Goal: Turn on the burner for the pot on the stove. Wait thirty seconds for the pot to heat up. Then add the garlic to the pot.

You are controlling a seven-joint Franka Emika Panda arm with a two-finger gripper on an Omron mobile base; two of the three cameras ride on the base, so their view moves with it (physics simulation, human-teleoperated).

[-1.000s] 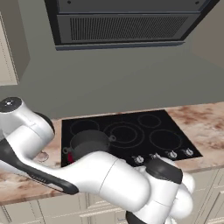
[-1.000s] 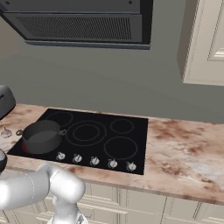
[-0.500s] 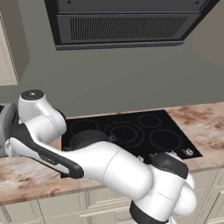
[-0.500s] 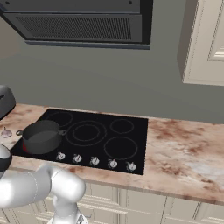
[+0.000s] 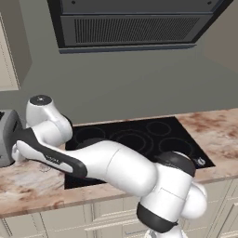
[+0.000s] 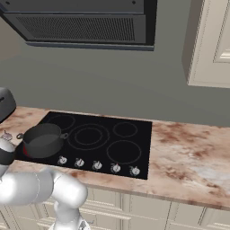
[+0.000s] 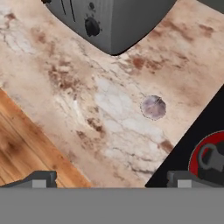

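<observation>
Garlic is seen lying on the counter, between the toaster and the stove. Gripper fingers are held wide apart above the counter, with nothing between them. The pot is set on the red burner.

Both base views look forward and down at the stove and worktop, one from behind-left, one from behind-right. The hand view looks close down on worktop beside the stove's edge.
</observation>
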